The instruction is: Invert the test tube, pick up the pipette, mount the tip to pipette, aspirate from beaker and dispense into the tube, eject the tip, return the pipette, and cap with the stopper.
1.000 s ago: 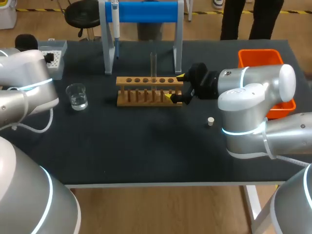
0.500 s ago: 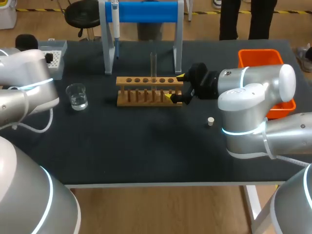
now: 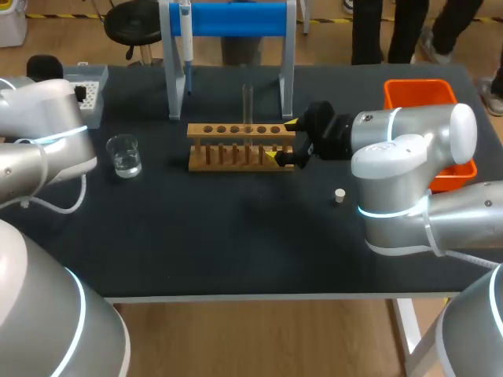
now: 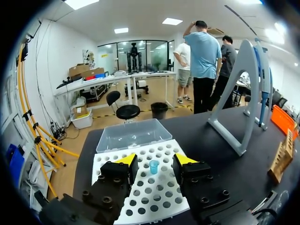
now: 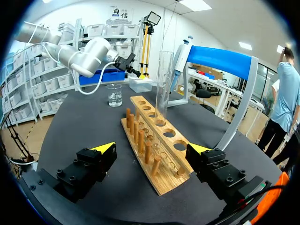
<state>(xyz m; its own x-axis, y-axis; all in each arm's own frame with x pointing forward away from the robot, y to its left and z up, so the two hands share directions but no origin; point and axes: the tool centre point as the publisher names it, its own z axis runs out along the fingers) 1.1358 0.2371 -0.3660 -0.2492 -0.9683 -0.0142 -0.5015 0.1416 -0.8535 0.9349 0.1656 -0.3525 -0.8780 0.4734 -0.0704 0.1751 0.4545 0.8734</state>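
Observation:
A clear test tube point(image 3: 247, 102) stands upright in a wooden rack point(image 3: 236, 148) at mid-table. My right gripper point(image 3: 286, 141) is open around the rack's right end; the rack point(image 5: 154, 145) lies between the fingers without touching them, and the tube point(image 5: 163, 84) rises ahead of them. My left gripper point(image 4: 153, 161) is open over the white tip box point(image 4: 140, 180), with a single blue tip point(image 4: 153, 166) standing between its fingers, untouched. The pipette point(image 3: 185, 31) hangs on the blue stand point(image 3: 236, 20). A glass beaker point(image 3: 124, 155) holds clear liquid. A small white stopper point(image 3: 339, 195) lies on the mat.
An orange bin point(image 3: 424, 93) sits at the table's right edge behind my right arm. The tip box point(image 3: 94, 98) is at the far left corner. The stand's grey legs point(image 3: 174, 78) rise just behind the rack. Dark mat lies bare in front of the rack.

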